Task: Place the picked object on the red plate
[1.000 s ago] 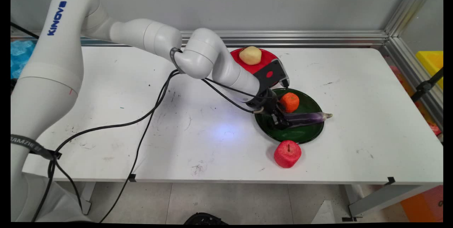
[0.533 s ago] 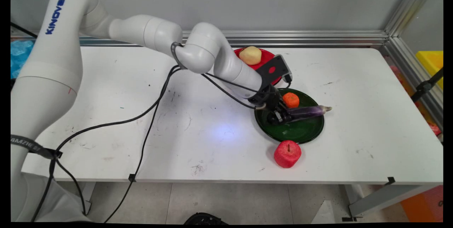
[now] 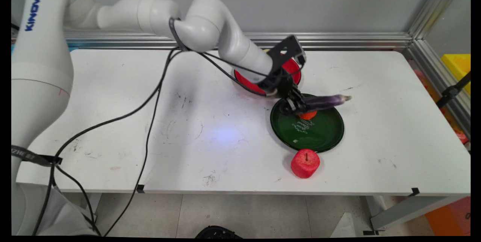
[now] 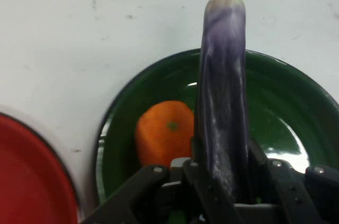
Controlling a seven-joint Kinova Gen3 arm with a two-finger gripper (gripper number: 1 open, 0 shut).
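Note:
My gripper [image 3: 295, 106] is shut on one end of a long purple eggplant [image 3: 327, 100], which it holds level in the air above the far part of the green plate [image 3: 319, 136]. In the hand view the eggplant [image 4: 225, 91] runs up from between the fingers [image 4: 204, 187], over the green plate [image 4: 296, 107]. An orange [image 3: 308, 115] sits on that plate, partly hidden under the eggplant; it shows plainly as the orange [image 4: 161, 131] in the hand view.
A red plate [image 3: 248, 82] lies behind the green one, mostly covered by the arm; its edge [image 4: 32, 176] shows in the hand view. A red apple [image 3: 305, 163] rests on the table in front of the green plate. Black cables hang from the arm.
The gripper has risen and moved back with the eggplant, lifting it off the green plate. The arm now covers the yellowish fruit on the red plate.

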